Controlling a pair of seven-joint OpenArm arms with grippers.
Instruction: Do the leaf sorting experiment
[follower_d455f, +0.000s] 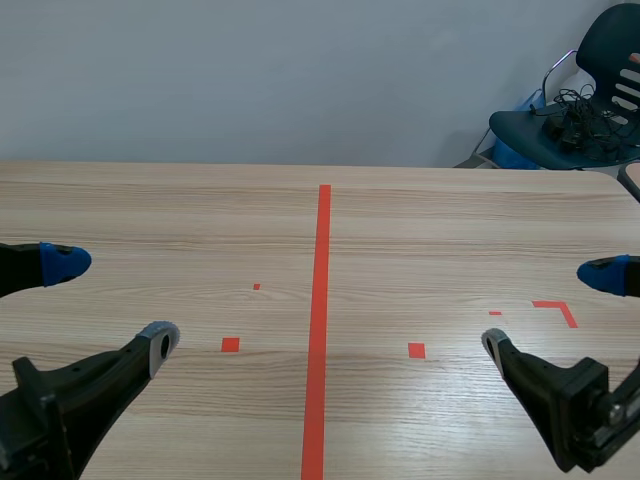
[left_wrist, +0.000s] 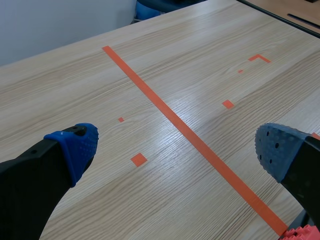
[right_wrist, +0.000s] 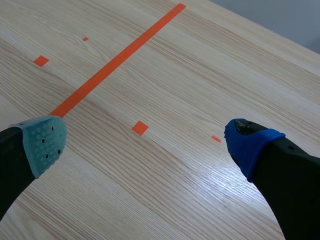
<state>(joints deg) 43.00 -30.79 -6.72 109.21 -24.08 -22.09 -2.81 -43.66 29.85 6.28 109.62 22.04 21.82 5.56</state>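
Scene view shows the left gripper and right gripper low over the table, one on each side of the centre tape line, both with fingers spread wide and holding nothing. No leaves appear in any view, so this looks like a ready pose, with the arms set apart to leave the middle free for sorting.
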